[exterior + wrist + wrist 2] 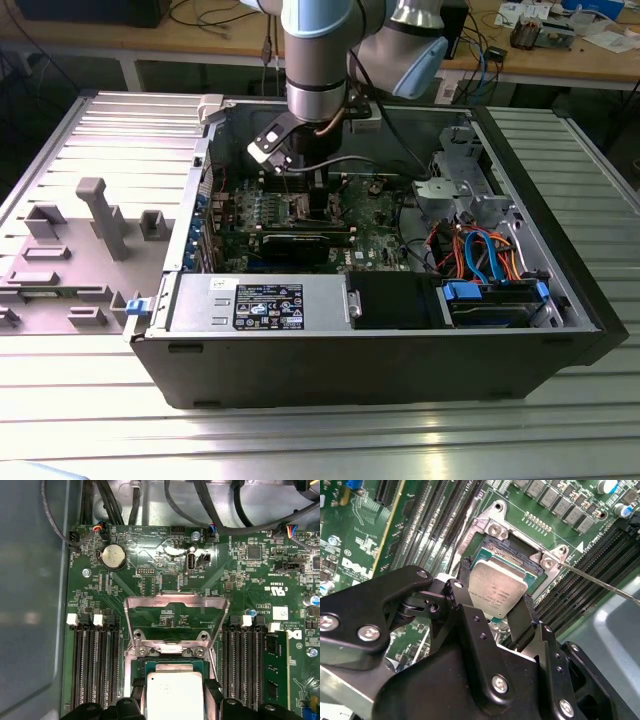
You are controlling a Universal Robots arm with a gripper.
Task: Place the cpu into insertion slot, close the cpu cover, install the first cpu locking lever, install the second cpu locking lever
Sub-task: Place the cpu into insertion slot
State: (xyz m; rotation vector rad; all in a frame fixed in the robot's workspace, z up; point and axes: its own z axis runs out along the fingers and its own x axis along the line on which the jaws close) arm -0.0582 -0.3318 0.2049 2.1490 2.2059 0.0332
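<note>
1. I watch the arm (pixel 318 60) reach straight down into the open computer case (pixel 380 370), which lies on its side on a ribbed metal desk (pixel 300 440).
2. Its black jaws are clamped on the cpu (pixel 497 592), one pressed against each of two opposite edges of the chip.
3. The cpu faces silvery top up and sits squarely over the insertion slot (pixel 515 551). The slot's dark frame shows along the chip's far edge in the second wrist view. I cannot tell whether the chip is fully seated or held just above the pins.
4. The cpu cover (pixel 175 601) is open, swung up on its hinge at the far side of the slot. The green motherboard (pixel 150 555) shows through its cut-out window.
5. A thin metal rod (pixel 600 583) sticks out free from one corner of the slot's silver frame and slants away over the board.
6. Long narrow memory slots (pixel 90 665) run along both sides of the insertion slot. A round coin battery (pixel 112 556) sits on the board beyond the open cover.
7. On the exterior view's left, a grey fixture (pixel 100 215) with upright pegs rests on the desk just beside the case.
</note>
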